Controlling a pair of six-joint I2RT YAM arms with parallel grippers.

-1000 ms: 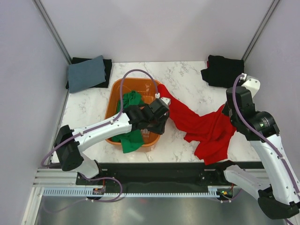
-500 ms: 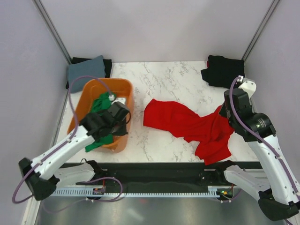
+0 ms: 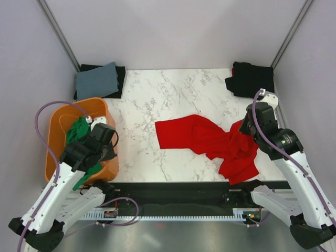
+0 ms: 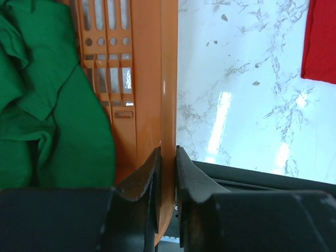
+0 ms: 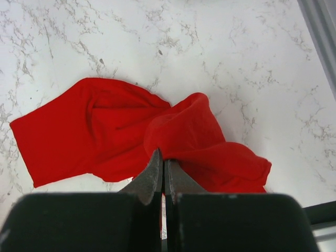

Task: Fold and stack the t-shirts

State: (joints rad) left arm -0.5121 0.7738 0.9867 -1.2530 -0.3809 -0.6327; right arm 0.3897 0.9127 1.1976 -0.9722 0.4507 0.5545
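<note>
The left tool (image 4: 168,157) is closed on the side wall of the orange basket (image 4: 142,79), its two fingers pinching the thin plastic rim between them. Inside that basket, at the left of the wrist view, lies a crumpled green t-shirt (image 4: 47,105). From above, the basket sits at the lower left of the frame, at the left edge of the desk (image 3: 157,94). The right tool (image 5: 164,157) is closed on a raised fold of the red t-shirt (image 5: 94,126), which sprawls unfolded across the centre right of the overhead frame, one part spread toward the middle and the rest bunched near the front edge. In the upper left corner a folded grey t-shirt (image 3: 97,81) rests on a dark garment (image 3: 119,73), which looks like the start of a stack. A black garment (image 3: 252,79) sits in the upper right corner, and whether it is folded cannot be told. By this reading the task is partly done. The red shirt needs flattening, folding and stacking, and the green one has not yet left the basket.
</note>
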